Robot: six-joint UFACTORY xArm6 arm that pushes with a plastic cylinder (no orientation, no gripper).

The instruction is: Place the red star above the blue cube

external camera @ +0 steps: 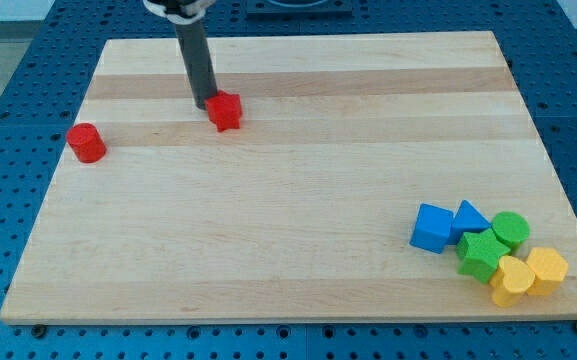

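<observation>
The red star (pixel 225 111) lies on the wooden board (pixel 288 180) near the view's top left. My tip (pixel 205 104) touches its left side. The blue cube (pixel 432 227) sits at the view's lower right, far from the star and the tip. It is at the left end of a cluster of blocks.
A red cylinder (pixel 86 142) lies near the board's left edge. Beside the blue cube are a blue triangular block (pixel 470 219), a green cylinder (pixel 510 229), a green star (pixel 483 255), a yellow heart (pixel 511 281) and a yellow hexagon (pixel 546 269).
</observation>
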